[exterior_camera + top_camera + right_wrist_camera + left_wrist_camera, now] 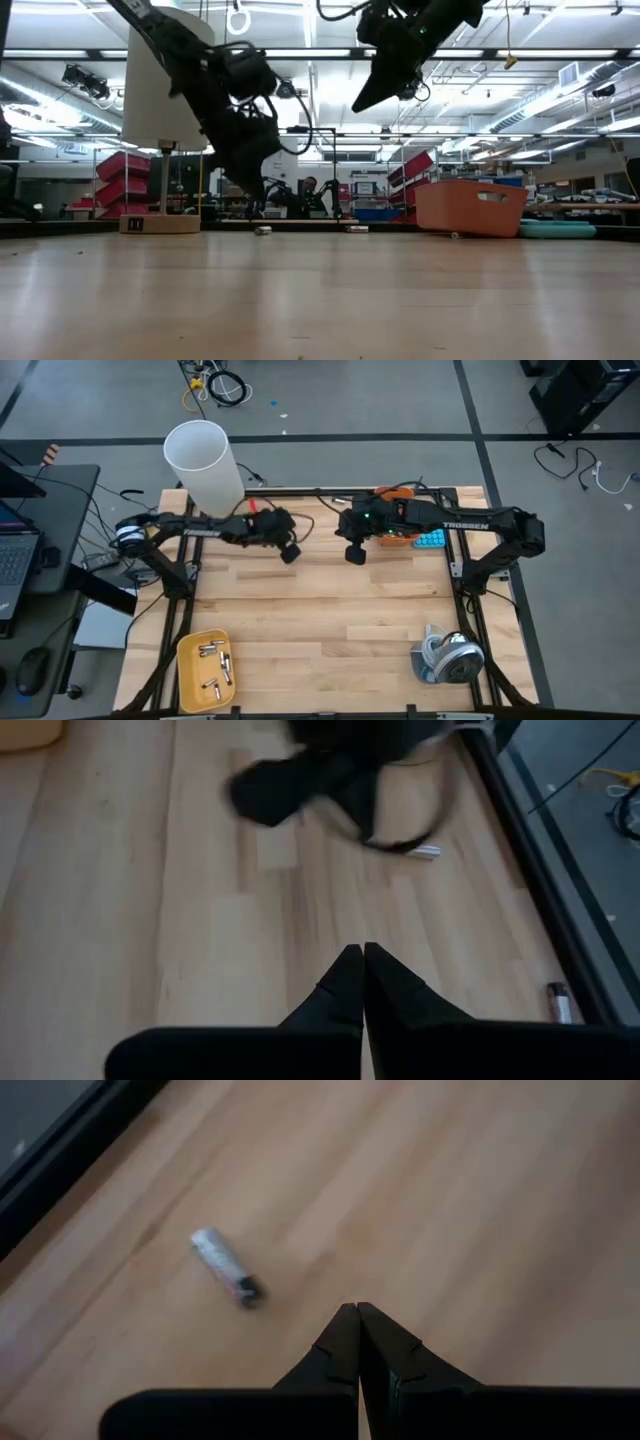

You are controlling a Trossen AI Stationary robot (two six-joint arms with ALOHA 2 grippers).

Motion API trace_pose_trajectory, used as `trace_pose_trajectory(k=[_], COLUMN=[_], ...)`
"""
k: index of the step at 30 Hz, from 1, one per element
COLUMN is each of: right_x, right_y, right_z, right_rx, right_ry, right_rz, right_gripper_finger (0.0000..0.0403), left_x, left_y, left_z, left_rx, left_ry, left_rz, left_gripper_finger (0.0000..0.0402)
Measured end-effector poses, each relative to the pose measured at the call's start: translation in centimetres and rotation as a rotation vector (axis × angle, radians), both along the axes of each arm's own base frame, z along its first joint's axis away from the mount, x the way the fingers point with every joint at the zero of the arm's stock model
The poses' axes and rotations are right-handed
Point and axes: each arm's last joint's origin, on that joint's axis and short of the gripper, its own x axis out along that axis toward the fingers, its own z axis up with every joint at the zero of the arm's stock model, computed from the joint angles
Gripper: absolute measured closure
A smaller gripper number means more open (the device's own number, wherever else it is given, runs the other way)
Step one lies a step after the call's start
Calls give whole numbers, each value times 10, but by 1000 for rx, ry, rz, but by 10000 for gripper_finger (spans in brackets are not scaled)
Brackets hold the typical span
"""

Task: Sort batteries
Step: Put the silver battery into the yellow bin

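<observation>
A silvery battery (pixel 225 1266) with a dark end lies on its side on the wooden table, just ahead of my left gripper (pixel 357 1312), which is shut and empty near the table's far left (pixel 290 552). My right gripper (pixel 355 553) hangs shut and empty above the table's far middle. The right wrist view shows one battery (pixel 428 851) beyond the left arm and another battery (pixel 558 1003) by the table's far edge. Two batteries (pixel 263 230) (pixel 356 229) show in the low view. Several more batteries (pixel 215 665) lie in a yellow tray (pixel 190 660) at the near left.
A tall white cylinder (pixel 205 460) stands at the far left corner. An orange bin (pixel 470 207) and a blue tray with round cups sit at the far right, under the right arm. A grey tape-like roll (pixel 450 657) lies at the near right.
</observation>
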Motion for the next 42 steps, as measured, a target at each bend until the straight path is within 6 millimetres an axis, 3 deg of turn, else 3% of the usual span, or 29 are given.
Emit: trace_pose_trajectory(k=[8, 14, 21, 26, 32, 38, 42], right_x=[2, 4, 4, 4, 4, 4, 4], right_y=[6, 6, 6, 6, 6, 6, 6], right_z=[1, 2, 2, 2, 2, 2, 3], right_rx=[-6, -14, -12, -11, -11, -11, -12], right_ry=[-11, -32, -32, -32, -31, -32, -35], right_rz=[23, 27, 26, 25, 25, 25, 25], right_gripper_finger=[403, 403, 403, 403, 403, 403, 403], left_x=[-10, -13, -6, -4, -1, 14, 27], left_y=[43, 60, 66, 67, 68, 64, 56], left_z=[-11, -28, -43, -49, -44, -33, -39], left_rx=[-11, -21, -27, -22, -17, -47, -31], left_ry=[-42, -17, -29, -35, -86, -296, -352], left_rz=[179, 260, 260, 261, 269, 263, 258], left_gripper_finger=[396, 349, 264, 226, 214, 213, 213])
